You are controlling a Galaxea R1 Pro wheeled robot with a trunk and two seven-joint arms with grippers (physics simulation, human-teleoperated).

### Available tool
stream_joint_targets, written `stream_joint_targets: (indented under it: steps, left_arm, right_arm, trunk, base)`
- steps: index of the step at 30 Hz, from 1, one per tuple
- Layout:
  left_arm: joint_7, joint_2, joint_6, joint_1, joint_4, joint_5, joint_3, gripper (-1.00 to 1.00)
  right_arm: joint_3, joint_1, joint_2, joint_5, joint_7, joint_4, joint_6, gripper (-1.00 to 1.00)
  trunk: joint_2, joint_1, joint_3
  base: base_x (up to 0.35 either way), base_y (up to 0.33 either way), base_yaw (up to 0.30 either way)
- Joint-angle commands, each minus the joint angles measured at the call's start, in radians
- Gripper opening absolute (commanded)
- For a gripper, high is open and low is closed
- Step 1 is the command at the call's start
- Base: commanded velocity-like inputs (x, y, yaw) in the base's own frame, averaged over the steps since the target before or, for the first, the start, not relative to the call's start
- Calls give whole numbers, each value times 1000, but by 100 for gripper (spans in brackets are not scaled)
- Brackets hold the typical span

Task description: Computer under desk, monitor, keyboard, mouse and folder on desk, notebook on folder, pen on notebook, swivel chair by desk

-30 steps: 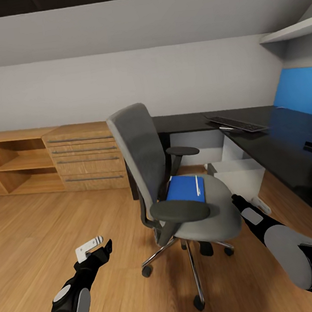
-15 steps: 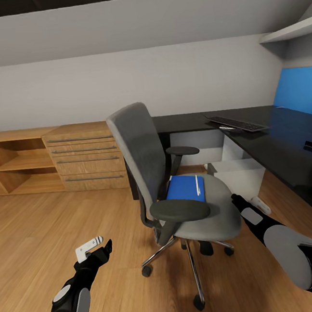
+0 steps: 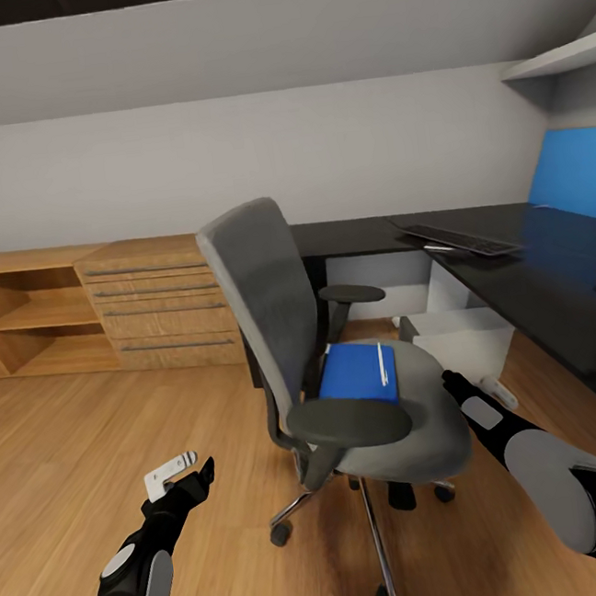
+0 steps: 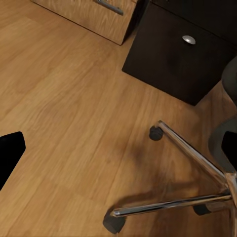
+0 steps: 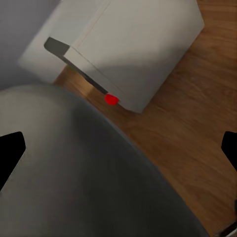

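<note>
On the one swivel chair [image 3: 341,349] lie one folder [image 3: 357,373] and one pen [image 3: 381,363]; both end effectors' grip state is unclear.

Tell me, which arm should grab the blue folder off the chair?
Probably the right. Its tool sits beside the chair seat's edge, close to the folder. The left tool hangs over the floor behind the backrest, which stands between it and the folder.

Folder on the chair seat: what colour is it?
Bright blue; the folder shows best in the head view, lying on the swivel chair.
</note>
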Motion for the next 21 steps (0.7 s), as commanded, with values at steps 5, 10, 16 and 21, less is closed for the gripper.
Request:
stream_joint_targets:
  steps: [5, 10, 16, 21]
  left_arm:
    - [4, -1, 5, -1, -1, 11, -1, 100]
    - [4, -1, 5, -1, -1, 11, -9, 100]
    - [8, -1, 7, -1, -1, 11, -15, 100]
    - [9, -1, 7, -1, -1, 11, -16, 100]
  right_arm:
    - [5, 0, -1, -10, -2, 0, -5, 100]
    - [5, -1, -2, -10, -2, 0, -6, 100]
    - [5, -1, -4, -9, -2, 0, -8, 100]
    - [5, -1, -7, -9, -2, 0, -8, 100]
  trunk:
    - [0, 0, -1]
    - [0, 0, -1]
    - [0, 0, -1]
    - [-7, 4, -4]
  base:
    - [115, 0, 0]
    - [237, 0, 0]
    - [47, 0, 0]
    - [3, 0, 0]
